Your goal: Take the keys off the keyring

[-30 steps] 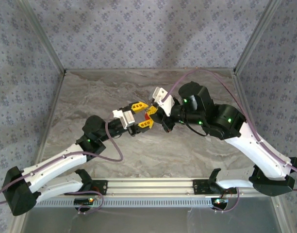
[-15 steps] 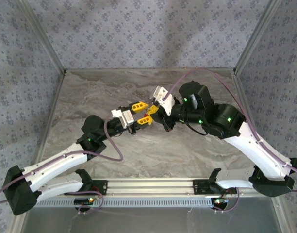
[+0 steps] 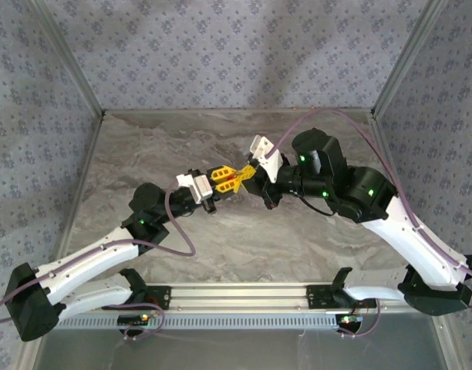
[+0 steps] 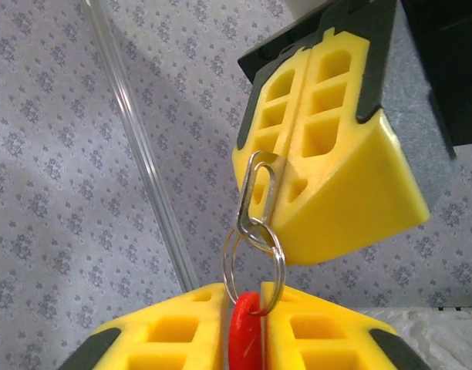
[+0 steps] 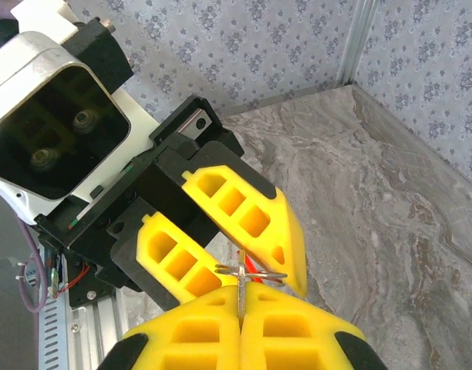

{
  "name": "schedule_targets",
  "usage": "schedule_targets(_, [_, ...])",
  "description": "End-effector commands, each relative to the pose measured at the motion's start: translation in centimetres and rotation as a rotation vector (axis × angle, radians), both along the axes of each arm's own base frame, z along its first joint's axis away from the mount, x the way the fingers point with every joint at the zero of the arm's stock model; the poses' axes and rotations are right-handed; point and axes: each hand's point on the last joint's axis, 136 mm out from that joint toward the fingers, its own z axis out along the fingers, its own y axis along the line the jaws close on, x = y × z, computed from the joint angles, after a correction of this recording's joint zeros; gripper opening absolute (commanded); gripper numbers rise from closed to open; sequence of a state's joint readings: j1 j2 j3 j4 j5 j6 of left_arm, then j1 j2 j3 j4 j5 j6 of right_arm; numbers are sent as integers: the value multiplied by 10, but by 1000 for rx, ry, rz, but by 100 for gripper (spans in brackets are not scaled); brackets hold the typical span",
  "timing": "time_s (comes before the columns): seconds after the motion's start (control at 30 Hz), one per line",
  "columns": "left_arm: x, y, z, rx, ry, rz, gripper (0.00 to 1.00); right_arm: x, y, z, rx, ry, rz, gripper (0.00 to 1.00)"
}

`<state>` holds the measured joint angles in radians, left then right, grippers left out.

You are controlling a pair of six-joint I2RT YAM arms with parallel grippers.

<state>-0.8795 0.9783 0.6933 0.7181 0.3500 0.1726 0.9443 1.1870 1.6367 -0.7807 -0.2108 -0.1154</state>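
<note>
The keyring hangs in the air between my two grippers. Its red plastic tag is between the yellow fingers of my left gripper, which is closing on it. A silvery split ring runs through the tag and through the slotted head of a flat metal key. My right gripper is shut on that key. From the right wrist, the key stands edge-on in my right gripper, with the ring lying across it. Seen from above, left gripper and right gripper meet tip to tip.
Both grippers are held above the marbled grey tabletop. Patterned walls close the back and sides, with metal corner posts. An aluminium rail with the arm bases runs along the near edge.
My left gripper's fingers, spread wide around the red tag a second ago, are closing onto it. Both grippers stayed almost in place; the right stayed shut.
</note>
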Motion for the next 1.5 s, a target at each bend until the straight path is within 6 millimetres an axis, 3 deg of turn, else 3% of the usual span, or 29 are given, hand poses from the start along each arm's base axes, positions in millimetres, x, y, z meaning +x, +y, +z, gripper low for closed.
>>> schedule_targets(0.0, [-6, 6, 29, -76, -56, 1, 16, -4, -2, 6, 39, 11, 5, 0])
schedule_targets(0.07, [-7, 6, 29, -74, -57, -3, 12, -5, -2, 6, 43, 16, 10, 0])
schedule_targets(0.2, [-7, 5, 31, -78, -55, -7, 18, -5, -2, 6, 46, 19, 11, 0])
schedule_targets(0.37, [-9, 4, 33, -82, -64, -20, 15, -4, -4, 6, 51, 18, 5, 0])
schedule_targets(0.47, [-10, 5, 35, -93, -63, -27, 12, -4, -4, 6, 53, 18, 3, 0])
schedule_targets(0.6, [-16, 5, 35, -84, -49, -60, 0, 0, -8, 3, 47, 21, -17, 0])
schedule_targets(0.73, [-13, 2, 38, -42, 30, -69, 0, 6, -13, 6, 53, -5, -56, 0])
schedule_targets(0.87, [-6, 2, 35, -18, 124, -53, 0, 13, -19, 6, 25, -109, -95, 0])
schedule_targets(1.07, [-2, 1, 31, 11, 251, -57, 0, 8, -21, 7, -1, -339, -93, 0])
schedule_targets(1.47, [2, 1, 31, 45, 363, -45, 0, -18, -19, -9, -106, -668, -8, 0])
